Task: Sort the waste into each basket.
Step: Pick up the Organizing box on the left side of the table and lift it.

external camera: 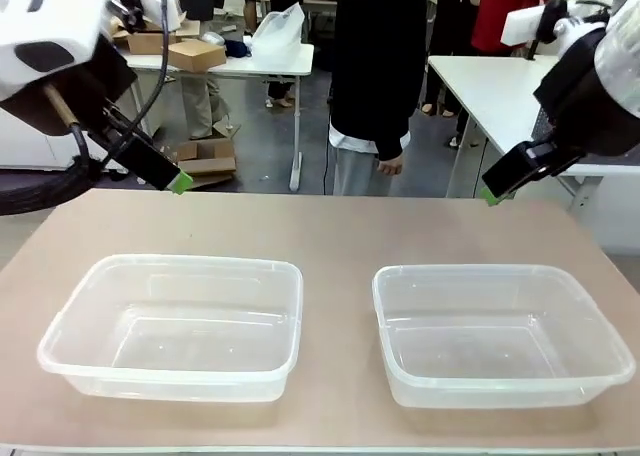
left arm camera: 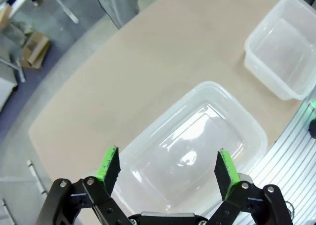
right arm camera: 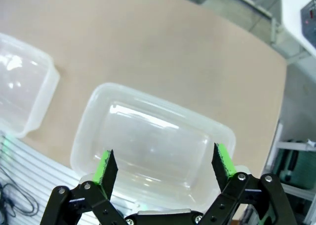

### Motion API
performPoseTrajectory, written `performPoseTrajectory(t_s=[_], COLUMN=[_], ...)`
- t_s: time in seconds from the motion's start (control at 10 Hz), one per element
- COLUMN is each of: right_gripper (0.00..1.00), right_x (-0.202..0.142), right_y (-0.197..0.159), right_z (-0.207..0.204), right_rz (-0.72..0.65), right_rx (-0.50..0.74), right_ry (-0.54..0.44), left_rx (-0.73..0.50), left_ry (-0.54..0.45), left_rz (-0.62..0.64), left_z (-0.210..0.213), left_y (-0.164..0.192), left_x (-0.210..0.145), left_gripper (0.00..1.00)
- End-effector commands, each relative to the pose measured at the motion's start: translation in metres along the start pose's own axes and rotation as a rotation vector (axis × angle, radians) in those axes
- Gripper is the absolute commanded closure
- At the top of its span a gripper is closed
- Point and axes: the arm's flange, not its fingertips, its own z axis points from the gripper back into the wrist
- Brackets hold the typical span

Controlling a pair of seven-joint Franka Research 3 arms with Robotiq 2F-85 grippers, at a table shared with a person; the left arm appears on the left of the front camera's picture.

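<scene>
Tan table (external camera: 330, 226) under you: your left gripper (left arm camera: 167, 158) hangs raised with its fingers spread wide, looking down on the left clear tub (external camera: 190, 263), and your right gripper (right arm camera: 163, 156), equally spread, looks down on the right clear tub (external camera: 480, 269); the tubs sit side by side, apart, near your edge, and a person (external camera: 375, 66) stands beyond the far side

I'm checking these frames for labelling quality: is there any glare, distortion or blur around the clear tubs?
Front view: even light, the left tub and right tub sharp. Left wrist view: wide-angle lens curves the table edge; a bright glare spot sits on the left tub's floor. Right wrist view: same curving; pale streaks reflect in the right tub.
</scene>
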Motion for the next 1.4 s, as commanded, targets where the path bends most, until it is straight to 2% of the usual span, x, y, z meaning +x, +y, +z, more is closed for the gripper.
performPoseTrajectory(t_s=[0.0, 0.1, 0.2, 0.3, 0.4, 0.5, 0.7, 0.9, 1.0, 1.1, 1.3], right_gripper=[0.0, 0.0, 0.0, 0.0, 0.0, 0.0, 0.0, 0.0, 0.0, 0.0, 0.0], right_x=[-0.006, -0.03, -0.063, -0.086, -0.106, -0.121, -0.131, -0.133, -0.127, -0.109, -0.109], right_y=[-0.015, -0.047, -0.093, -0.129, -0.152, -0.167, -0.192, -0.203, -0.2, -0.27, -0.27], right_z=[0.007, 0.033, 0.06, 0.066, 0.062, 0.055, 0.027, -0.008, -0.02, 0.068, 0.068], right_rz=[-0.085, -0.255, -0.563, -0.902, -1.024, -1.111, -1.221, -1.294, -1.331, -1.061, -1.061], right_rx=[0.061, 0.224, 0.552, 0.762, 0.95, 1.034, 1.177, 1.278, 1.209, 1.034, 1.034], right_ry=[-0.026, -0.132, -0.327, -0.396, -0.475, -0.53, -0.568, -0.599, -0.521, -0.399, -0.399], left_rx=[0.011, -0.239, -0.526, -0.626, -0.686, -0.716, -0.762, -0.804, -0.733, -0.807, -0.807], left_ry=[-0.005, -0.105, -0.293, -0.436, -0.529, -0.597, -0.75, -0.742, -0.636, -0.744, -0.744], left_rz=[-0.015, 0.176, 0.339, 0.467, 0.557, 0.611, 0.724, 0.773, 0.812, 0.768, 0.768], left_z=[0.004, 0.03, 0.058, 0.067, 0.07, 0.07, 0.052, 0.033, 0.027, 0.11, 0.11], left_y=[-0.006, 0.024, 0.055, 0.075, 0.085, 0.09, 0.103, 0.107, 0.106, 0.192, 0.192], left_x=[0.001, -0.031, -0.077, -0.116, -0.15, -0.174, -0.195, -0.187, -0.174, -0.181, -0.181], left_gripper=[0.0, 0.0, 0.0, 0.0, 0.0, 0.0, 0.0, 0.0, 0.0, 0.0, 0.0])
